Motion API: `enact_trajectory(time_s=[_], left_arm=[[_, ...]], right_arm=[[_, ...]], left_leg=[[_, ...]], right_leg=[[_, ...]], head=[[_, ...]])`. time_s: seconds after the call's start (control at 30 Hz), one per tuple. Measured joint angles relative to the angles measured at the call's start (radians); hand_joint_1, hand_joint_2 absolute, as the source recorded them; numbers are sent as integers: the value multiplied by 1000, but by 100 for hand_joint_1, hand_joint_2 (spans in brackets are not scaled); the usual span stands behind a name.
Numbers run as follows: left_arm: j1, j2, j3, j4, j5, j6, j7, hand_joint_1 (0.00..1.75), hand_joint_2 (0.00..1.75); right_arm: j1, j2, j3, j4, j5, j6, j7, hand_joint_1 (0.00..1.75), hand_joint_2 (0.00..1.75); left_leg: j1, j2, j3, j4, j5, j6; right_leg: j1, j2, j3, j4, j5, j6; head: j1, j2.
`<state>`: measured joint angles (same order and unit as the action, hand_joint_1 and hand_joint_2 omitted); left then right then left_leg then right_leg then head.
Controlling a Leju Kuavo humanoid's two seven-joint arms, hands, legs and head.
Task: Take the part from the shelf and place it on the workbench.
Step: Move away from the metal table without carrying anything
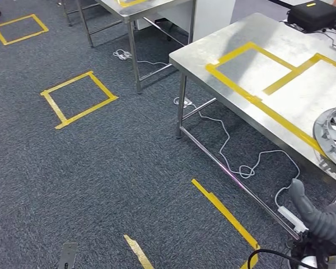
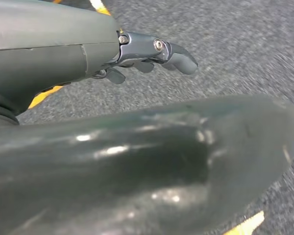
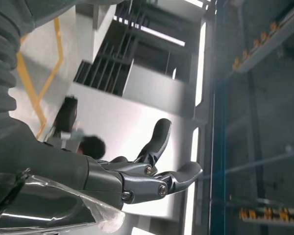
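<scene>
Right hand: the right hand (image 1: 316, 216) comes in at the lower right of the head view, grey thumb pointing up; in the right wrist view its fingers (image 3: 182, 174) are bent at the joints, a crinkled clear film lies against the palm side, and I cannot tell whether it has hold of anything.
Part: the part (image 1: 333, 134), a silvery ring with vanes, sits at the near right edge of the workbench, above the right hand and apart from it in the head view.
Left hand: the left hand (image 2: 153, 54) hangs over the carpet, fingers loosely extended, nothing in them.
Workbench: the steel workbench (image 1: 251, 42) carries yellow tape outlines (image 1: 259, 73) on its top; the part lies just beyond the nearest tape line.
Black case: a black case (image 1: 313, 14) rests at the far end of the workbench.
Floor: grey carpet with a yellow tape square (image 1: 79, 98), and a white cable (image 1: 242, 168) trailing under the workbench.
</scene>
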<state>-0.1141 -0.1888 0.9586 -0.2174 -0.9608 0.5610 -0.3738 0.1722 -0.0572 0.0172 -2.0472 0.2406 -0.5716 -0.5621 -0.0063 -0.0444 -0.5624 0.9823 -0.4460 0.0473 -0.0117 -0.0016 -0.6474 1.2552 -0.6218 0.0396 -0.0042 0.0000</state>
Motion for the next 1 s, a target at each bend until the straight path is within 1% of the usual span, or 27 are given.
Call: enact_trajectory(time_s=[0.03,0.1,0.13,0.17,0.2,0.23,0.27,0.33,0.37,0.4,0.43,0.47,0.5,0.53,0.57,0.6,0.63,0.67,0.7,0.73,0.77,0.8,0.83,0.9,0.93,0.97,1.0], left_arm=[[0,0,0,0,3,-5,-2,0,0],[1,-1,0,0,1,-11,-16,0,0],[2,-1,-2,0,-9,-11,-27,0,0],[5,-1,-6,0,-23,-10,-39,0,0],[10,1,-12,0,-37,-9,-50,0,0],[18,5,-18,0,-49,-10,-59,0,0],[27,11,-23,0,-56,-10,-64,0,0],[39,21,-30,0,-63,-4,-66,0,0],[42,23,-31,0,-64,1,-60,0,0],[42,25,-32,0,-62,6,-51,0,0],[42,26,-33,0,-59,7,-41,0,0],[43,27,-33,0,-56,5,-32,0,0],[45,27,-33,0,-54,3,-27,0,0],[46,27,-33,0,-54,1,-24,0,0],[47,27,-33,0,-54,0,-22,0,0],[48,27,-33,0,-55,1,-19,0,0],[46,26,-33,0,-55,1,-16,0,0],[45,25,-32,0,-54,1,-14,0,0],[45,24,-32,0,-53,1,-15,0,0],[45,24,-32,0,-51,1,-15,0,0],[46,23,-32,0,-48,1,-16,0,0],[47,22,-32,0,-45,1,-17,0,0],[46,22,-32,0,-41,1,-17,0,0],[42,21,-31,0,-36,-1,-20,0,0],[41,20,-31,0,-34,-3,-22,0,0],[40,19,-31,0,-34,-4,-24,0,0],[41,18,-30,0,-34,-5,-25,0,0]], right_arm=[[0,0,11,2,7,4,-1,0,175],[2,-1,28,4,11,17,4,0,175],[4,-4,34,3,3,33,8,0,175],[8,-7,39,2,-4,53,12,0,175],[15,-11,44,0,-7,73,15,0,175],[22,-14,48,-1,-3,86,18,0,175],[30,-16,51,-2,8,91,19,0,175],[45,-17,56,-3,26,86,18,0,175],[51,-17,57,-3,30,80,18,0,175],[56,-17,57,-3,31,72,17,0,175],[59,-17,58,-3,30,65,17,0,175],[60,-17,58,-3,28,59,17,0,175],[60,-17,58,-3,27,53,17,0,175],[60,-17,58,-2,26,47,17,0,175],[60,-17,57,-2,26,41,17,0,175],[60,-17,57,-3,25,37,17,0,175],[61,-18,55,-3,24,34,19,0,175],[61,-20,53,-3,24,32,20,0,175],[60,-21,51,-3,23,30,22,0,175],[60,-23,48,-3,23,28,25,0,175],[59,-25,45,-5,25,27,29,0,175],[60,-27,42,-8,28,25,31,0,175],[64,-29,37,-13,32,24,34,0,175],[77,-37,27,-27,42,21,35,0,175],[83,-41,23,-34,47,20,35,0,175],[88,-44,21,-39,50,20,35,0,175],[91,-46,19,-43,53,20,35,0,175]], left_leg=[[0,-14,0,2,0,-1],[-2,-41,-3,9,-1,-5],[-2,-53,-8,14,-1,-9],[-2,-65,-15,17,0,-15],[-1,-77,-21,20,2,-22],[1,-88,-27,20,5,-29],[1,-82,-31,23,3,-35],[-1,-36,-53,70,-29,-46],[0,-3,-77,122,-58,-52],[2,17,-109,189,-91,-56],[5,28,-139,254,-117,-60],[8,33,-159,297,-128,-62],[10,36,-161,305,-121,-64],[11,41,-142,271,-95,-64],[12,52,-107,208,-61,-63],[10,75,-70,137,-35,-61],[8,94,-40,80,-18,-56],[5,109,-23,46,-12,-51],[2,113,-19,34,-15,-45],[1,102,-21,32,-14,-37],[1,91,-22,31,-13,-31],[2,81,-22,29,-12,-24],[4,70,-22,27,-9,-17],[4,47,-23,26,-6,-8],[3,34,-25,26,-6,-5],[1,21,-25,26,-6,-4],[-1,8,-25,27,-6,-4]], right_leg=[[0,6,17,-42,35,-2],[-3,51,70,-169,105,-8],[-5,73,94,-219,119,-11],[-6,89,107,-249,123,-13],[-6,88,114,-260,118,-16],[-6,77,118,-266,116,-19],[-7,65,119,-268,119,-24],[-10,37,124,-274,121,-35],[-9,21,126,-275,121,-38],[-8,5,126,-275,120,-41],[-8,-11,126,-274,118,-42],[-7,-27,127,-274,117,-42],[-7,-42,127,-274,115,-41],[-7,-56,129,-274,113,-39],[-7,-68,133,-274,111,-36],[-5,-79,136,-273,108,-32],[-2,-90,138,-272,104,-27],[1,-99,141,-271,100,-22],[4,-109,143,-271,98,-17],[5,-119,145,-271,95,-12],[3,-118,146,-271,92,-6],[1,-101,143,-263,82,0],[-2,-74,132,-237,62,4],[-3,-16,77,-119,-2,5],[-3,-6,41,-47,-32,4],[-2,-1,12,7,-46,3],[-1,0,-2,26,-40,0]], head=[[0,0],[0,0],[0,0],[-1,0],[-1,0],[-1,0],[-1,0],[-8,0],[-11,0],[-15,0],[-15,0],[-15,0],[-16,0],[-16,0],[-16,0],[-16,0],[-16,0],[-15,0],[-15,0],[-15,0],[-15,0],[-14,0],[-12,0],[-9,0],[-8,0],[-8,0],[-8,0]])
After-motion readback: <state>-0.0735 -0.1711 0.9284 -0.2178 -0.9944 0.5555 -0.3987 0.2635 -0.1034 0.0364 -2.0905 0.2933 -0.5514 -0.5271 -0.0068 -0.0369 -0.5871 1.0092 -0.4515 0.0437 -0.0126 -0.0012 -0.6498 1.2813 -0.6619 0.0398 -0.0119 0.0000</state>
